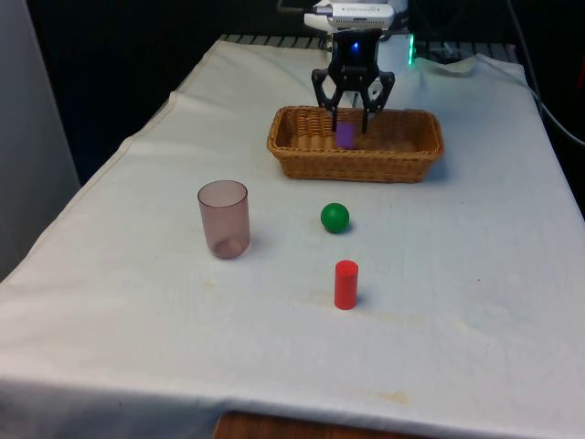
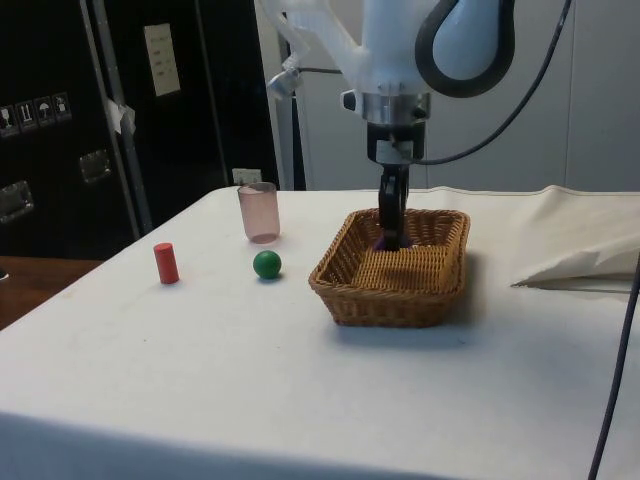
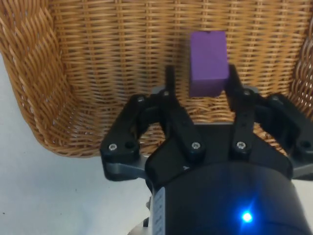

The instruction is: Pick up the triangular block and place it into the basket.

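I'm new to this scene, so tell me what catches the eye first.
The gripper hangs over the wicker basket at the table's far end, its fingers spread with a purple block between them. Nearer the camera stand a pink cup, a green ball and a red cylinder.

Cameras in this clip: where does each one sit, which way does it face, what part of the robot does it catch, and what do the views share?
Front view: sits at the table's near end, faces across the cloth to the wicker basket; shows the gripper.
Side view: sits at the table's side, faces dark cabinets; shows the white arm above the basket.
Wrist view: sits on the wrist, looks down into the basket; shows open gripper fingers beside the purple block.
Shared: front and side views both show the pink cup, green ball and red cylinder.
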Controlling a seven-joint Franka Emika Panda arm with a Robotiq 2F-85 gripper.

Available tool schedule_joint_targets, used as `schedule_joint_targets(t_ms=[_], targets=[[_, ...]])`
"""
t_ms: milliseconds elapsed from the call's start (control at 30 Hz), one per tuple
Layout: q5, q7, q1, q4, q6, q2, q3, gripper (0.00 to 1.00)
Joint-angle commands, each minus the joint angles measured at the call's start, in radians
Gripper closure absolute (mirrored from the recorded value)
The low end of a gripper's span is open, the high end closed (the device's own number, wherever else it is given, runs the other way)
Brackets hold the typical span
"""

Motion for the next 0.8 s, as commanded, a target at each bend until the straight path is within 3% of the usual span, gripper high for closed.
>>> schedule_joint_targets(t_ms=[0,200,333,767], targets=[[0.000,0.000,0.000,0.000,0.001,0.000,0.000,0.47],[0.000,0.000,0.000,0.000,0.000,0.000,0.000,0.12],[0.000,0.000,0.000,0.000,0.000,0.000,0.000,0.01],[-0.004,-0.018,0.001,0.001,-0.006,-0.010,0.005,0.00]])
